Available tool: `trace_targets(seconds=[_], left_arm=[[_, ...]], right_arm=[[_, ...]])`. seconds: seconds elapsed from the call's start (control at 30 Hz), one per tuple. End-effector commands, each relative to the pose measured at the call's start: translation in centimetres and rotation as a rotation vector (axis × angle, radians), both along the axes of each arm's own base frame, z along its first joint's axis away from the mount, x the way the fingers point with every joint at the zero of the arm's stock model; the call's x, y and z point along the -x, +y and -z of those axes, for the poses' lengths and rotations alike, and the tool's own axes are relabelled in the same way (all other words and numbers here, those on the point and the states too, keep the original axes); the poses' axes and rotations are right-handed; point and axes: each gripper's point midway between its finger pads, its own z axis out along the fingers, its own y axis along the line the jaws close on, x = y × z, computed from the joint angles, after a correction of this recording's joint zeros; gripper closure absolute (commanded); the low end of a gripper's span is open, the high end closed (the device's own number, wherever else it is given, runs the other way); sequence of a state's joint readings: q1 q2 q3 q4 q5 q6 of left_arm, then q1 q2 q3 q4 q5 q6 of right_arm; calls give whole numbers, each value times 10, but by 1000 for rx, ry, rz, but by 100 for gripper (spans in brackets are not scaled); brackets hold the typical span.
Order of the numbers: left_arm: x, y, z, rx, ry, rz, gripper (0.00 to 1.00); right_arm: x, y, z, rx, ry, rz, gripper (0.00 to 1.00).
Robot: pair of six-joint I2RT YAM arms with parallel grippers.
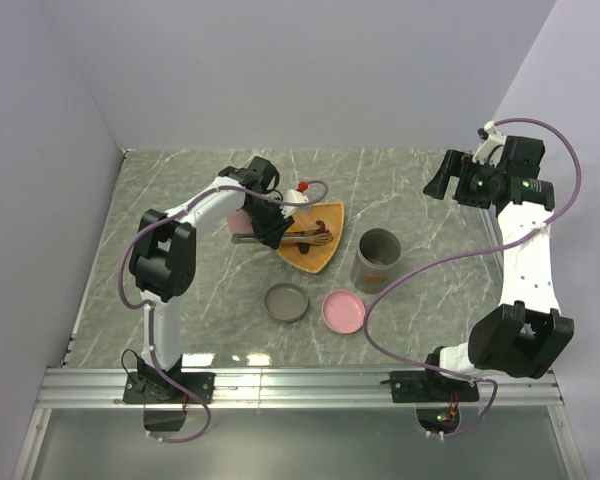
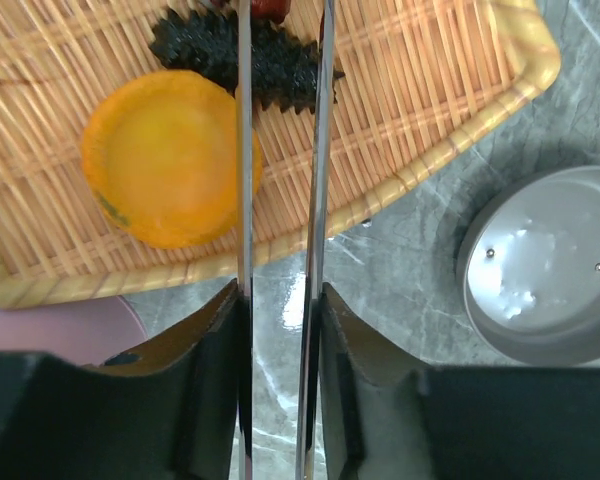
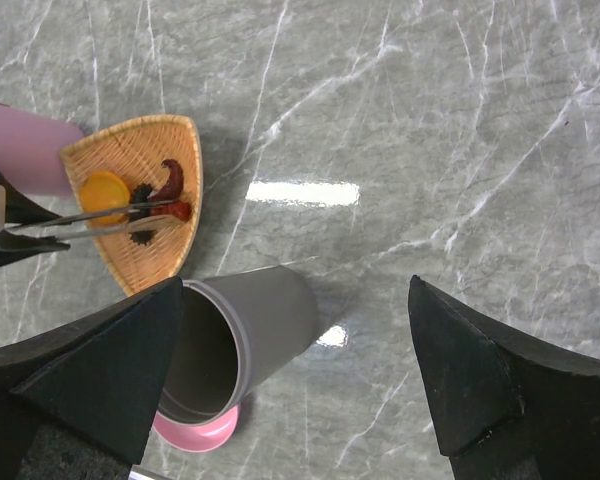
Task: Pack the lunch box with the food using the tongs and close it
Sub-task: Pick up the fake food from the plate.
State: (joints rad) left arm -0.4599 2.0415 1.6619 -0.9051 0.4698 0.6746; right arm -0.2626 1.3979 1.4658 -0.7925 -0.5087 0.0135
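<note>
My left gripper [image 1: 273,228] [image 2: 280,295] is shut on the tongs [image 1: 305,236] [image 2: 244,150], one finger pressing each arm. The two thin arms reach out over the woven orange plate [image 1: 320,258] [image 2: 430,90]. On the plate lie the food pieces: a round orange one [image 2: 170,155], a dark brown spiky one [image 2: 210,50] and a red one [image 3: 177,210]. The tong tips run over the dark and red pieces; whether they pinch one I cannot tell. The grey cylindrical lunch box [image 1: 378,258] [image 3: 260,325] stands open to the right of the plate. My right gripper [image 1: 440,182] [image 3: 295,285] hangs open to the right of it and further back, empty.
A grey lid [image 1: 286,302] [image 2: 550,265] and a pink lid [image 1: 343,311] [image 3: 195,435] lie on the marble table in front of the plate. Another pink piece [image 1: 240,219] [image 3: 25,145] sits left of the plate, under my left arm. Walls close the back and sides.
</note>
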Motion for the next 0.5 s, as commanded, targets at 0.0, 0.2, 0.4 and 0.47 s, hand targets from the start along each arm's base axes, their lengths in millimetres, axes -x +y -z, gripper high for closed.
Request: trace_targets(seconds=[0.0,0.2,0.4,0.47], left_arm=[[-6,-10,-24,43,-48,18,67],[-2,-8,-44,66,-71,2,78],[1,0,-89,151,-97,-59,94],[5,1,-111,186,-126,-71,98]], right_arm=[[-4,-4,-6,11,-25,7,0],[-2,-4,-8,13,-31,7,0],[0,-3,-15,13,-47,4,0],[0,-2,-17,10,-48,0,0]])
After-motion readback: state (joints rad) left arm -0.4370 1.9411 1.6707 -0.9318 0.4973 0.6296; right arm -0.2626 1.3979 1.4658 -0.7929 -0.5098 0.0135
